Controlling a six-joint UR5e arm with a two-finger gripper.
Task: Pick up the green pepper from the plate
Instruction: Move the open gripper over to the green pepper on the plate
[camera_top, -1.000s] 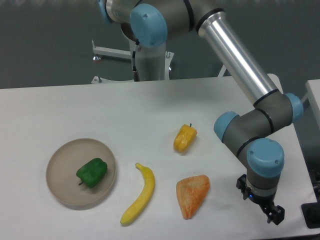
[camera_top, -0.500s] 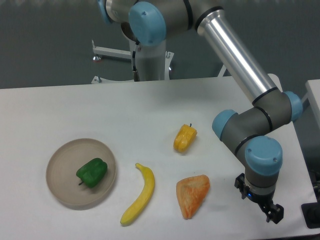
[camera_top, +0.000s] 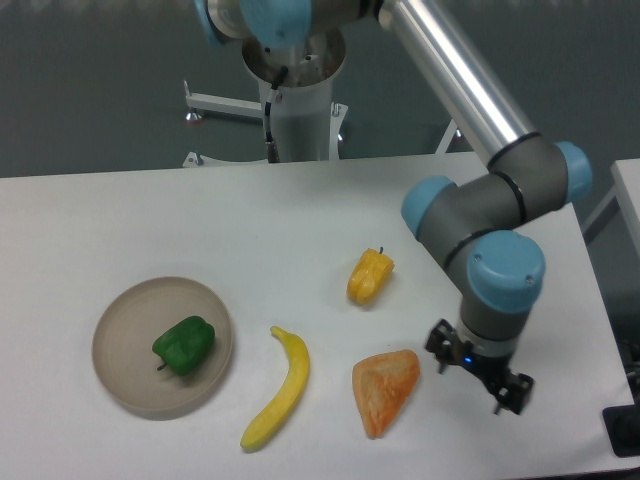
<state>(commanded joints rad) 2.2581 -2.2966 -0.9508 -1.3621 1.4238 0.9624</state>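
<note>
We see the pepper, dark green, glossy and lumpy, lying on the plate, which is round, matte and beige with a low rim. Both are far to the left of the claw, on the other side of the table, which is white and smooth. Between them lie a long curved yellow banana and, just left of the claw, an orange wedge with a rough, grainy surface. A small yellow pepper with a short stem lies up and to the left of the claw.

Compared with one second ago, the claw has moved to the left and a little up, closer to the wedge, and the wrist has turned. The pepper, the plate and the other things have not moved.

The claw is small and dark, with both fingers in view, and it is wide open. It holds nothing that we can see. The upper part of the arm is cut by the top edge.
</note>
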